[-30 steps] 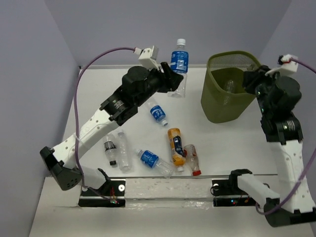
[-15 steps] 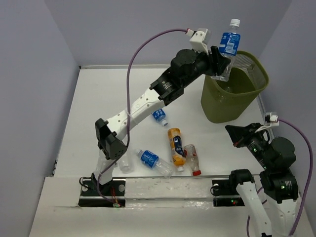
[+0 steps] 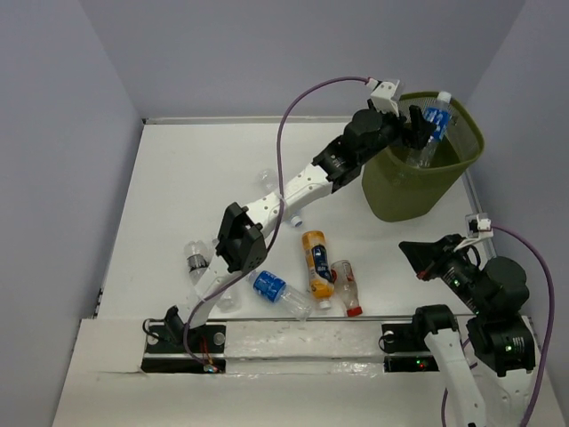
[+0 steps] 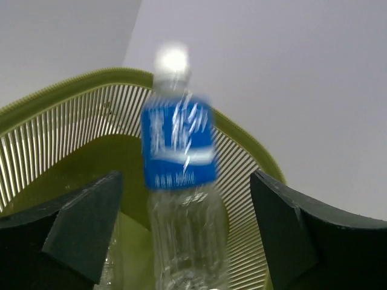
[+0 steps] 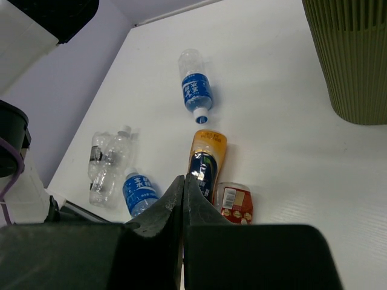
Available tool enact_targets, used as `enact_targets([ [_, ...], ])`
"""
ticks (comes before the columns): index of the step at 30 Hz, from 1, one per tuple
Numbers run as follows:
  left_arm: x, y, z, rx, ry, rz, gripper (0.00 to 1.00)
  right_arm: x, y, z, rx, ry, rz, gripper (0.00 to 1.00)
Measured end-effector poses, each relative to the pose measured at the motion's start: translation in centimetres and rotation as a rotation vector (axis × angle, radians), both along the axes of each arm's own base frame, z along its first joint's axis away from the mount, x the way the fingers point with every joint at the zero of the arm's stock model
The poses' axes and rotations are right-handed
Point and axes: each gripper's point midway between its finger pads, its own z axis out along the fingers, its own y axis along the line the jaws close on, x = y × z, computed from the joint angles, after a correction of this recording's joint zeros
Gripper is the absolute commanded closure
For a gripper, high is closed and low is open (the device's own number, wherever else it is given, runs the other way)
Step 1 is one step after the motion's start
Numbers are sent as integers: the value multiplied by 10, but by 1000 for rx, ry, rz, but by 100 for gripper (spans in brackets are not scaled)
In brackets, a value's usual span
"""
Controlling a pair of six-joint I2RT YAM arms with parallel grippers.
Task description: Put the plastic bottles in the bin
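Left wrist blurs the bottle [image 4: 180, 175] between the parted left tool [image 4: 184, 228]; right tool [image 5: 183, 188] together.

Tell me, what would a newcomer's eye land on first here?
The long left arm reaches across the table, its open claw over the olive bin at the far right, a blue-labelled bottle loose between its fingers. Toward the front edge, an orange bottle lies among other scattered bottles.
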Motion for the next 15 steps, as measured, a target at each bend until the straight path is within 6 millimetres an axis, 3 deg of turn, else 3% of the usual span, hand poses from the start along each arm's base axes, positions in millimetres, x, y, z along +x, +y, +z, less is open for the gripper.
enact_targets([
  [6, -1, 4, 19, -3, -56, 6, 1, 4, 5, -8, -13, 39, 37, 86],
  [10, -10, 39, 44, 75, -85, 74, 1, 12, 11, -19, -27, 97, 77, 69],
  [14, -53, 131, 87, 119, -69, 179, 1, 20, 19, -47, -24, 199, 126, 46],
  [15, -75, 170, 109, 89, -76, 208, 1, 21, 20, -53, -19, 226, 130, 44],
])
